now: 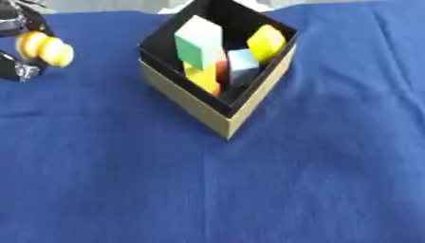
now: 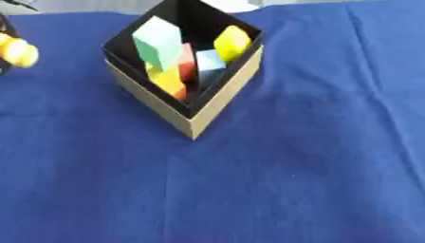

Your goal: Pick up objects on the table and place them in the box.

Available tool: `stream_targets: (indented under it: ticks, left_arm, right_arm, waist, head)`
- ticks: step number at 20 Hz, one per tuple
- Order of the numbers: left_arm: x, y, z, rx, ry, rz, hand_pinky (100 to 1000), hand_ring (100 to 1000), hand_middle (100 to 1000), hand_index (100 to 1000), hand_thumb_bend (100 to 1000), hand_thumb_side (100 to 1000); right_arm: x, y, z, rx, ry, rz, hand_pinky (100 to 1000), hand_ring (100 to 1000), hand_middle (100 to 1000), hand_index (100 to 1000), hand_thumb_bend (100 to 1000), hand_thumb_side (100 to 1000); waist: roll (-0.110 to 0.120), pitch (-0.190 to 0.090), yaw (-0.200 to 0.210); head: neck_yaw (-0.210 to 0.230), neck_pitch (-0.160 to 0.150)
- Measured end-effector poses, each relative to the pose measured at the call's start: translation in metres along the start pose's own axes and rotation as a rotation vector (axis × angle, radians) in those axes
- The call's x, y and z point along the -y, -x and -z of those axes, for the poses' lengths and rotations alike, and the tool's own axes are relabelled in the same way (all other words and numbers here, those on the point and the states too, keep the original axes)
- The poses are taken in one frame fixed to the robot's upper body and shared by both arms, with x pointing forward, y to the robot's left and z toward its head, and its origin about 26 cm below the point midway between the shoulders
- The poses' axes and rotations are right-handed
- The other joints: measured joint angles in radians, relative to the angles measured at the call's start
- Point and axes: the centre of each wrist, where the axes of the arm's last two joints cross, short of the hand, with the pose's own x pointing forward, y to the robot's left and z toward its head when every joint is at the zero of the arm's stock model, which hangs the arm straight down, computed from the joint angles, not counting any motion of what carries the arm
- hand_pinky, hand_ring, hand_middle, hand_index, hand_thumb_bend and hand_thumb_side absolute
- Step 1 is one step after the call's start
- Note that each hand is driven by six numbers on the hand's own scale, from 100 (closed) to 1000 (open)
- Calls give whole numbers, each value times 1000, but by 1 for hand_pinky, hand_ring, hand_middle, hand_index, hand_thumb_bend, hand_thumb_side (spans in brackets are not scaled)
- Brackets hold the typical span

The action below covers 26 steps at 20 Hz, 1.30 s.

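A tan cardboard box [image 1: 184, 100] with a black inside stands on the blue cloth near the top middle, one corner toward me. Inside it are a green block [image 1: 198, 42], a yellow block [image 1: 267, 42], a light blue block [image 1: 243, 65], and yellow and red pieces [image 1: 207, 77] lower down. At the far left edge my left hand [image 1: 16, 28] is shut on a round yellow object [image 1: 46, 48], held left of the box and apart from it. My right hand shows in neither view.
The blue cloth [image 1: 249, 180] covers the whole table, with folds at the right. A pale strip of background runs along the top edge behind the box.
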Motion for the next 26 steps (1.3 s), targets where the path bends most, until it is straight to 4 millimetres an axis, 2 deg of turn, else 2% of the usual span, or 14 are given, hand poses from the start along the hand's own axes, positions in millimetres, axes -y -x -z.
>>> stream_targets:
  ticks: [9, 14, 18, 26]
  left_arm:
    - [-41, -57, 23, 212, 8, 49, 857, 808, 752, 767, 103, 146]
    - [-62, -85, 41, 280, -26, 57, 856, 806, 748, 766, 100, 145]
    - [-66, -96, 55, 290, -45, 60, 855, 807, 750, 767, 104, 143]
    - [-78, -98, 67, 260, -134, 37, 860, 809, 748, 773, 100, 164]
  right_arm:
    - [1, -1, 1, 0, -7, -6, 842, 836, 721, 817, 100, 759]
    - [-1, -4, 6, 16, -18, 10, 842, 836, 722, 817, 100, 759]
    - [-5, -7, 10, 30, -40, 32, 842, 836, 722, 816, 100, 760]
    - [-9, -10, 14, 41, -68, 55, 842, 836, 722, 815, 100, 762]
  waist:
    - [25, -17, -11]
    - [26, -17, -45]
    - [26, -14, -77]
    - [26, -6, -118]
  head:
    - [-2, 0]
    - [19, -2]
    - [41, -12]
    - [76, -35]
